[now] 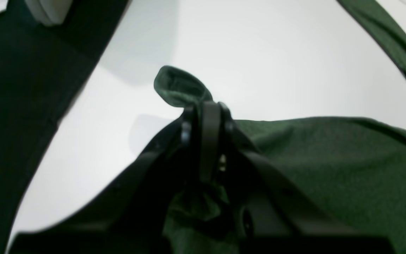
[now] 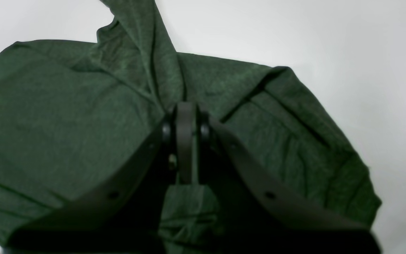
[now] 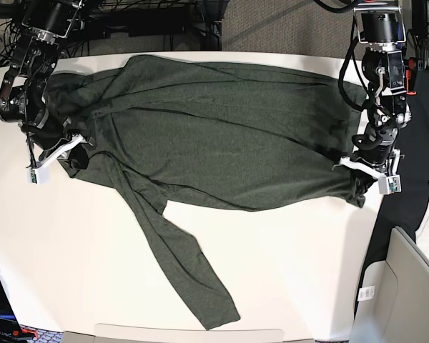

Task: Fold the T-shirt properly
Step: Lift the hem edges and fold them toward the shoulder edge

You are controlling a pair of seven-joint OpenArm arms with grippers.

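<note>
The dark olive-green T-shirt lies spread across the white table, with one long sleeve trailing diagonally toward the front edge. My left gripper is at the shirt's right end, shut on a pinch of its fabric. In the left wrist view a small fold pokes out past the left gripper. My right gripper is at the shirt's left end, also shut on the cloth. In the right wrist view the shirt bunches into creases at the right gripper.
A dark cloth hangs past the table's right edge, beside a pale grey box at the lower right. Cables and dark equipment line the back. Bare white tabletop lies around the shirt.
</note>
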